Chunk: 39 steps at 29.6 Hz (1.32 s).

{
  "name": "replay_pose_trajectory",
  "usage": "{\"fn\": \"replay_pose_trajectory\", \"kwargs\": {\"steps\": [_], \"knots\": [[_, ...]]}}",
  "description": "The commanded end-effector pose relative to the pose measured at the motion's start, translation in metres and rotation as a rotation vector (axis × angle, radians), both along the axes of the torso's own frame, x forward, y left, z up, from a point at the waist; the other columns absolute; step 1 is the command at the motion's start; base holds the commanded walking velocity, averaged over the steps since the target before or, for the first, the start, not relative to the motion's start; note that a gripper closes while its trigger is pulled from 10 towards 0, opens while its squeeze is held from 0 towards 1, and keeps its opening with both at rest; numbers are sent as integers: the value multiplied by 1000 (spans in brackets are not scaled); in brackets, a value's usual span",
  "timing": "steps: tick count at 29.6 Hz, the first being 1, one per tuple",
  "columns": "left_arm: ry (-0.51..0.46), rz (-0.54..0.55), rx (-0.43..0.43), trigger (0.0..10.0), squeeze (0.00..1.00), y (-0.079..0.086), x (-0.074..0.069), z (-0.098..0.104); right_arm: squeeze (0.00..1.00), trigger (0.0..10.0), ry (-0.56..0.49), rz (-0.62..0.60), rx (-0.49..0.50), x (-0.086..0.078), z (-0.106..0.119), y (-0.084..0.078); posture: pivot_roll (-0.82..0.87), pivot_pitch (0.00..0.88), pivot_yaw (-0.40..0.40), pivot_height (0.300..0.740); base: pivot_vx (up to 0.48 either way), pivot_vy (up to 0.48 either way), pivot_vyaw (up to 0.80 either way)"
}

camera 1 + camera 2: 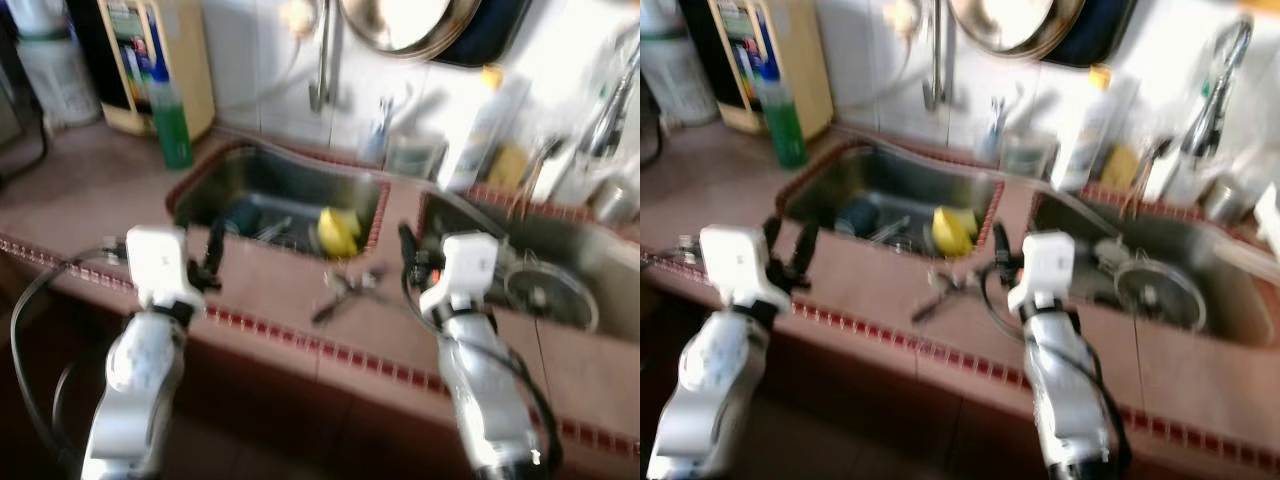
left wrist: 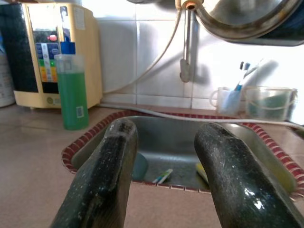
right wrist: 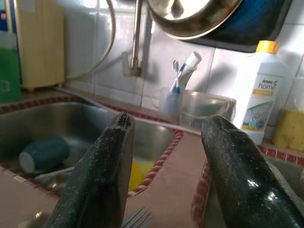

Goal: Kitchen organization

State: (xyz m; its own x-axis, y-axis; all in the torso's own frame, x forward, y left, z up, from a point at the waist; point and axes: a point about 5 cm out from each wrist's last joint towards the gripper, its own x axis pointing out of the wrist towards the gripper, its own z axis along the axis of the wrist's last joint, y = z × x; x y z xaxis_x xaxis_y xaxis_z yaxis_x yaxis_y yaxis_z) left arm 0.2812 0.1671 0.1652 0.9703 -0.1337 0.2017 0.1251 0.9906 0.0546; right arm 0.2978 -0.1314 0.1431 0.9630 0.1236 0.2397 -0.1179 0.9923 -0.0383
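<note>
My left gripper (image 2: 164, 128) hovers open over the counter at the near edge of the left sink (image 1: 200, 190), nothing between its fingers. Inside that sink lie a blue cup (image 3: 42, 154), a yellow sponge (image 1: 338, 230) and some cutlery. My right gripper (image 3: 168, 121) is also open and empty, held over the strip of counter between the two sinks. A fork and other utensils (image 1: 345, 290) lie on that strip, just left of the right gripper. The right sink (image 1: 600, 255) holds a round metal strainer (image 1: 550, 290).
A green soap bottle (image 1: 172, 120) and a yellow appliance (image 1: 155, 60) stand at the back left. Behind the sinks are a toothbrush cup (image 3: 173, 102), a clear tub (image 3: 206, 109), a white cleaner bottle (image 3: 259, 109) and a sponge (image 3: 289, 128). A pan (image 1: 405, 25) hangs on the tiled wall.
</note>
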Motion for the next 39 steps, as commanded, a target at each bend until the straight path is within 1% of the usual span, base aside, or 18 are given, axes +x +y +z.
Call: {"fn": "replay_pose_trajectory", "kwargs": {"steps": [1,13,18,37,39], "knots": [[-19,-26,-3,10000,0,-2,0,5,0,10000,-25,-7,-3,1,6,-1,-66,0,-55,740,0,0,0],[-13,-70,39,10000,0,-3,-3,2,0,10000,-20,5,-6,1,4,2,-61,0,-54,740,0,0,0],[-14,-82,38,10000,0,-3,-3,2,0,10000,-19,10,-10,1,3,2,-60,0,-56,740,0,0,0],[-6,-109,34,10000,0,-6,-4,0,0,10000,-12,18,-8,-2,0,4,-62,0,-52,740,0,-304,0],[0,-108,37,10000,0,-7,-4,0,0,10000,-11,18,-7,-3,0,4,-62,0,-51,740,0,0,0]]}}
